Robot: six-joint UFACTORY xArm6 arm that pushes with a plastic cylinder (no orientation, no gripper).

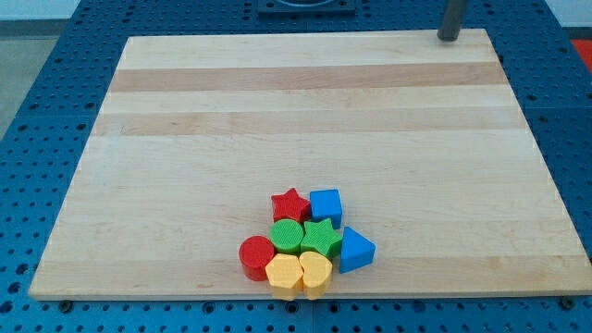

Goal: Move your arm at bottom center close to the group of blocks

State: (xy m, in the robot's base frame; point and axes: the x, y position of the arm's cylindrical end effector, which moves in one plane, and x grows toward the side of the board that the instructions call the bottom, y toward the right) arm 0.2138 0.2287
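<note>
A tight group of blocks sits at the bottom centre of the wooden board [305, 120]. It holds a red star [289, 204], a blue cube [326, 205], a green round block [287, 235], a green star [320, 237], a blue triangular block [356, 251], a red cylinder [256, 257], a yellow hexagon [284, 274] and a yellow heart-like block [315, 271]. My tip [449, 38] is at the view's top right, at the board's far edge, far from the group.
The board lies on a blue perforated table [37, 111]. A dark fixture [305, 7] shows at the view's top centre, beyond the board.
</note>
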